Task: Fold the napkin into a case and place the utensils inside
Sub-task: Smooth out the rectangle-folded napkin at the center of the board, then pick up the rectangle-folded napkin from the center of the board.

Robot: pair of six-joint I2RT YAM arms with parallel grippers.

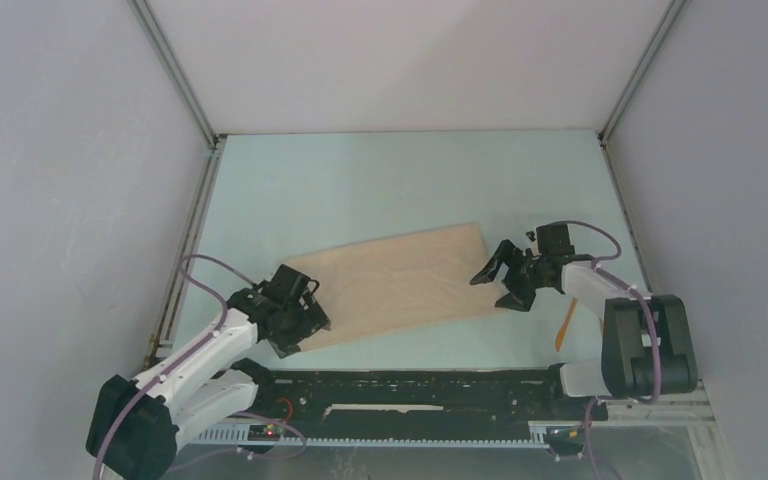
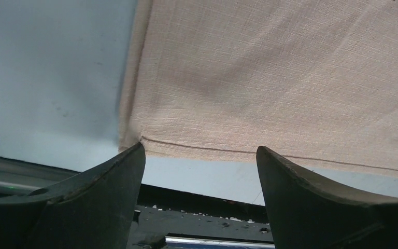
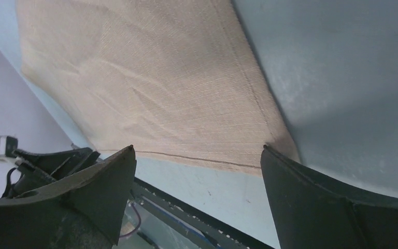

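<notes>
napkin [image 1: 400, 285] lies flat on the counter [image 1: 380, 180], long axis near 9-to-3 o'clock in the top view with the 3 end tipped slightly away; left claw [image 1: 303, 315] is spread at its 8 o'clock corner, right claw [image 1: 495, 290] spread at its 4 o'clock corner, both holding nothing, cloth edge just ahead of each. Arms are equally near, so I'd judge a two-corner pinch and a fold toward 12, where bare counter runs to the back wall. One orange utensil [image 1: 565, 325] lies apart at 4 o'clock beside the right arm
</notes>
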